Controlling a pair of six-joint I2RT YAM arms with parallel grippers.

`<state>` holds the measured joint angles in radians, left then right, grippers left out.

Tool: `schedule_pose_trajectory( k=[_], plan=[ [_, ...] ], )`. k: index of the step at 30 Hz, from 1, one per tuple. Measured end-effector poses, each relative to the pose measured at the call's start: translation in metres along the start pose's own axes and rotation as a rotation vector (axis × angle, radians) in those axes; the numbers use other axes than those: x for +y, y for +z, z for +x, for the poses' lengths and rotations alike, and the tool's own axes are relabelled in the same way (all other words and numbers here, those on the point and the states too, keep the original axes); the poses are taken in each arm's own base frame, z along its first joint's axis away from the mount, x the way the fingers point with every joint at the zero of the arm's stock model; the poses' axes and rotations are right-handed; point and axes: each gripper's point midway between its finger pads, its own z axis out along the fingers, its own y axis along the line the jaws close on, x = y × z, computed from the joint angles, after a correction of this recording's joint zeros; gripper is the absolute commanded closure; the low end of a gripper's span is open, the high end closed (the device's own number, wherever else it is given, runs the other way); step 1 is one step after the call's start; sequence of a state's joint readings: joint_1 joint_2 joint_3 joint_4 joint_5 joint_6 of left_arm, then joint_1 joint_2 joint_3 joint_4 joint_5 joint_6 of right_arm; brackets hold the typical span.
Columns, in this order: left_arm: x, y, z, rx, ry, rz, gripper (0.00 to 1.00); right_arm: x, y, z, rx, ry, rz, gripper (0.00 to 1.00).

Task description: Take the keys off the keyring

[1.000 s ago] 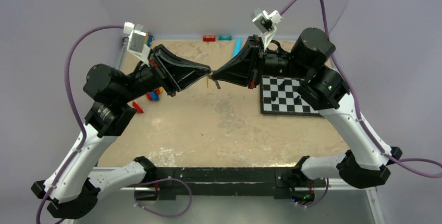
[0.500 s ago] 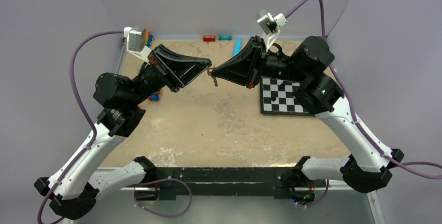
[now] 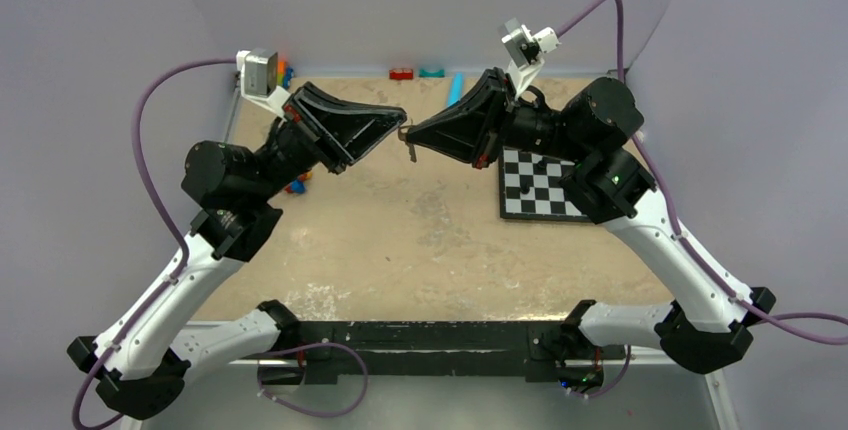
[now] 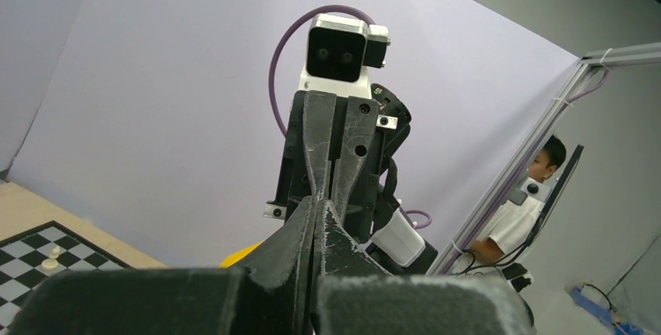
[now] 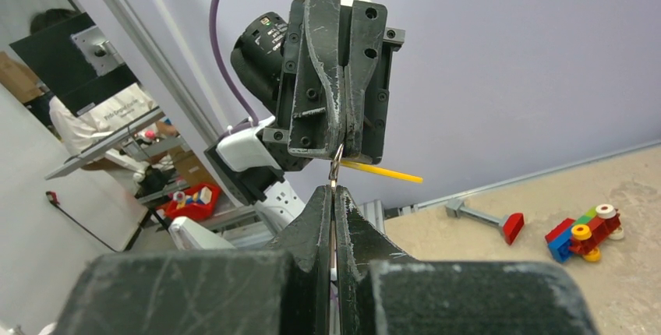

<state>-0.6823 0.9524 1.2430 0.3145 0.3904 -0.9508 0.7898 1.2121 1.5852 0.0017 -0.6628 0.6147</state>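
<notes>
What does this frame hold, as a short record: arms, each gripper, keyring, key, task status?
arms: both raised above the table, gripper tips meeting in the air
left gripper: shut, pinching the keyring
right gripper: shut, pinching the same keyring from the opposite side
key: grey, hanging down right by the ring
task status: no key seen lying free; separation not visible
surroundings: chessboard and toy blocks on the table
</notes>
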Motion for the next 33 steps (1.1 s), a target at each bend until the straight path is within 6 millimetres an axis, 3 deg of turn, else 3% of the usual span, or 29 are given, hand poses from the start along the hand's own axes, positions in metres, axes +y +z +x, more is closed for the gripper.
schedule_pose_trajectory(
  k=[14,18,21,29,33],
  plan=[
    [0.002,-0.004,0.002,0.004,0.014,-0.017,1.00,-0.003,-0.001,0.003,0.012,0.009,0.025,1.00],
    [0.002,-0.006,0.003,0.008,0.018,-0.021,1.00,-0.004,-0.001,0.005,0.018,0.014,0.031,0.69],
    [-0.001,-0.007,-0.004,-0.021,0.026,-0.022,1.00,-0.006,-0.001,0.009,0.034,0.029,0.039,0.58],
    [-0.011,-0.011,-0.016,-0.071,0.043,-0.005,1.00,-0.009,0.000,0.012,0.051,0.043,0.049,0.56],
    [-0.010,-0.013,-0.015,-0.076,0.043,-0.007,1.00,-0.004,0.002,0.002,0.036,0.028,0.037,0.56]
  ],
)
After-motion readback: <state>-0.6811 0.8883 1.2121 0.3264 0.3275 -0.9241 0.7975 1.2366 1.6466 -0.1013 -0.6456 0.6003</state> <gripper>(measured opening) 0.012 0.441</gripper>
